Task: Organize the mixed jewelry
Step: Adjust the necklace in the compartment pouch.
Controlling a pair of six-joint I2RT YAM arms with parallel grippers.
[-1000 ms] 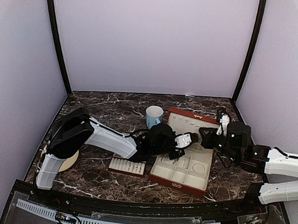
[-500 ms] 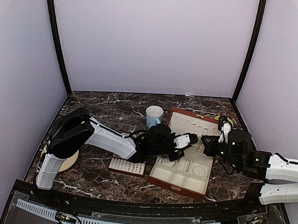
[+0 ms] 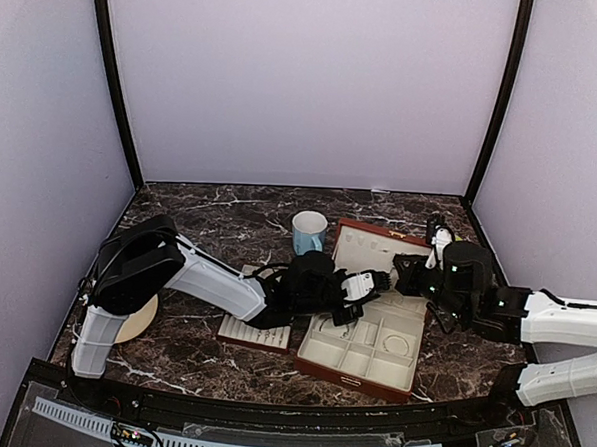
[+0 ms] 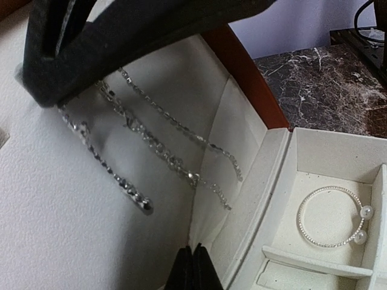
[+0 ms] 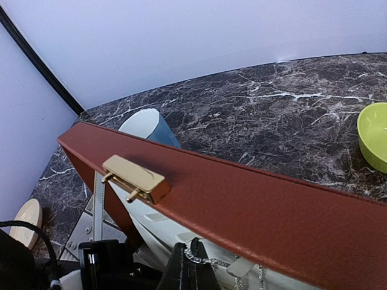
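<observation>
Red-brown box (image 3: 354,368) w/ cream lining stands open on the dark marbled worktop (image 3: 176,355), right of centre, base toward the near edge. Cream slotted tray (image 3: 255,332) lies just left of the box. Small pieces sit in its slots, too small to ID. Pale round disc (image 3: 141,320) lies by the left arm base.

Box base, a right-hand compt.: one thin silvery bangle (image 4: 326,245) w/ two pearl ends lies flat inside. Other compts.: contents not resolvable.

Left gripper (image 4: 193,266): nearly closed, tips almost together, probably something thin between them. Pos.: over the rear of the box base, pointing at the foot of the lid lining.

Fine chains (image 4: 175,162), approx. three strands, hang slantwise down the cream inner face of the raised lid (image 5: 260,205).

Right gripper (image 5: 189,266): fully closed, at the lid's upper edge on the lining side, facing the left gripper w/ tips near each other. Chain links show right at its tips; cannot tell whether they are pinched.

Lid outer face carries a gold clasp (image 5: 135,177). Beyond the lid: blue mug (image 5: 145,125), upright, just behind the box's left rear corner. Far right: green bowl (image 5: 372,142), well apart from the mug.
</observation>
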